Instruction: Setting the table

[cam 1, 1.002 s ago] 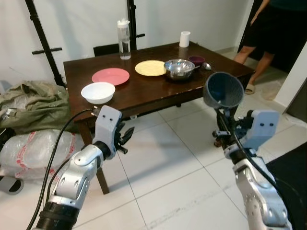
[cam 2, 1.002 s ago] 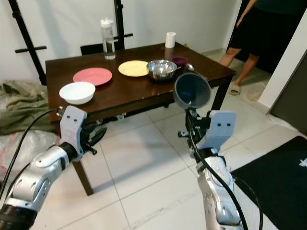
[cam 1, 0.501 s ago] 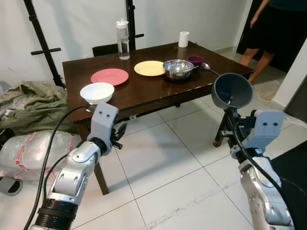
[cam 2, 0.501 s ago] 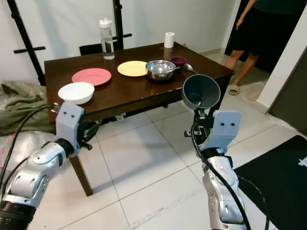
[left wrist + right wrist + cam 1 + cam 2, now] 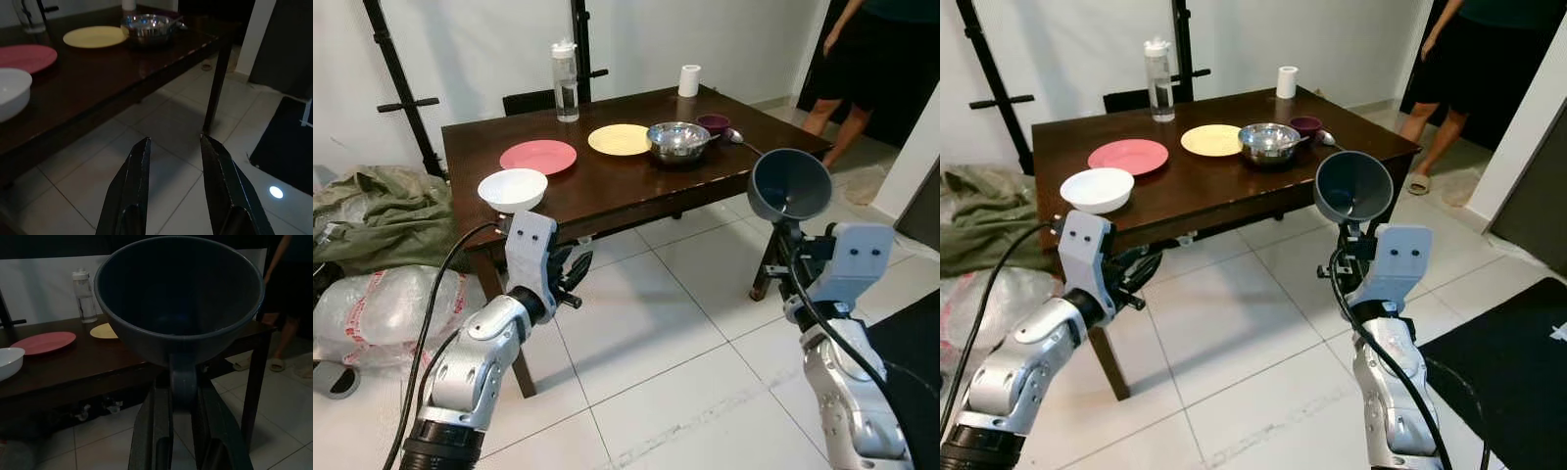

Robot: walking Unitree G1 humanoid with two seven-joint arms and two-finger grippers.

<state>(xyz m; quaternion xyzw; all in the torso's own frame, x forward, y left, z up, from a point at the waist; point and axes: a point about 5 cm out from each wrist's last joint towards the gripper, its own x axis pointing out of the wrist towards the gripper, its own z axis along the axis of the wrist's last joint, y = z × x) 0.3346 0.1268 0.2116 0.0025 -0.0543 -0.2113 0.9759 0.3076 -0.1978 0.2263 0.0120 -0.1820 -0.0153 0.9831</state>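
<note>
Grey-blue and rigid, the plastic bowl with a stubby handle (image 5: 790, 184) looks light and hard to break; its smooth handle could twist in a pinch, so a grip close under the bowl's base seems safest. It is held in the air beside the near corner of the dark wooden table (image 5: 607, 181), not yet above it. The right gripper (image 5: 177, 396) points forward, nearly level, with both fingers closed on that handle. The left gripper (image 5: 173, 147), forearm raised before the table's front edge, holds nothing, its fingers slightly parted.
</note>
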